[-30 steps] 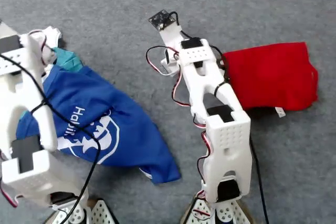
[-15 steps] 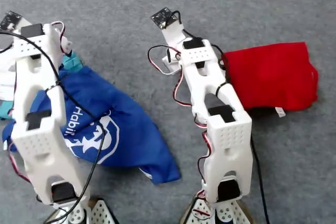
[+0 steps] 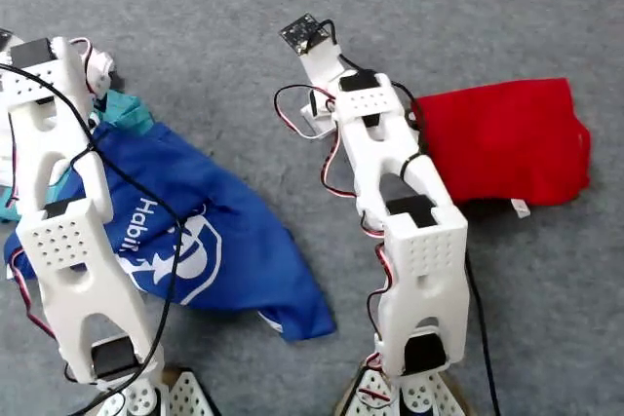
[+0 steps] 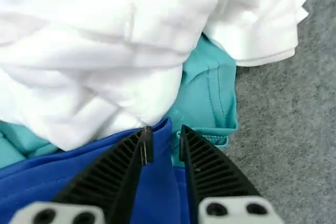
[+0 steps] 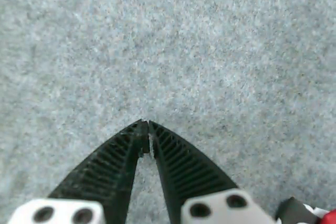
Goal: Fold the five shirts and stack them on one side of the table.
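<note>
A crumpled blue shirt [image 3: 224, 241] with a white print lies at the front left of the grey table. Its far edge [image 4: 157, 182] rises between the fingers of my left gripper [image 4: 164, 141], which is partly open around it where it meets a teal shirt [image 4: 205, 98] and a white shirt [image 4: 105, 51]. The left arm [image 3: 44, 85] stretches over that pile. A folded red shirt [image 3: 502, 143] lies at the right. My right gripper [image 5: 147, 148] is shut on nothing above bare table, just left of the red shirt.
Part of the teal shirt [image 3: 127, 109] and a bit of the white shirt [image 3: 100, 62] peek out beside the left arm. The right arm [image 3: 390, 172] lies along the table's middle. Bare grey cloth [image 3: 214, 36] covers the far side.
The left arm has come down a little and stretched out over the far edge of the blue shirt. The right arm and the red shirt have stayed put.
</note>
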Controlling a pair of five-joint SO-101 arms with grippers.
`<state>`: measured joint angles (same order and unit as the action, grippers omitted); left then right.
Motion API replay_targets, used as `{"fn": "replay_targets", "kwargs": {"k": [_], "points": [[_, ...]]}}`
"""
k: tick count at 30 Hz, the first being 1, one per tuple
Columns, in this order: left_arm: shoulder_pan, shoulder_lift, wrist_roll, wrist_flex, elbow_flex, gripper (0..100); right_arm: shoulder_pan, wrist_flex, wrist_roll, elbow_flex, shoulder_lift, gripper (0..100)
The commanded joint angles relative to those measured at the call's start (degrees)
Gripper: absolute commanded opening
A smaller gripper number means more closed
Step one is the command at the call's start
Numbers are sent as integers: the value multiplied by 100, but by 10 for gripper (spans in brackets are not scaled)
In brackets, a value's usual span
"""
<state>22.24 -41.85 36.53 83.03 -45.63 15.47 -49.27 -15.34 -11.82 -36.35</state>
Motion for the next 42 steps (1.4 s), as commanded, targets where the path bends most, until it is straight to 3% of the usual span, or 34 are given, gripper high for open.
{"fn": "replay_targets", "kwargs": {"k": [1, 15, 27, 42], "points": [[9, 75, 26, 62, -97, 97, -110, 97, 9, -48, 321, 5], [-273, 66, 62, 62, -53, 98, -110, 97, 9, -48, 312, 5], [18, -716, 264, 105, -105, 153, -110, 97, 9, -48, 312, 5], [246, -303, 545, 475, -88, 153, -110, 97, 9, -48, 312, 5]]}}
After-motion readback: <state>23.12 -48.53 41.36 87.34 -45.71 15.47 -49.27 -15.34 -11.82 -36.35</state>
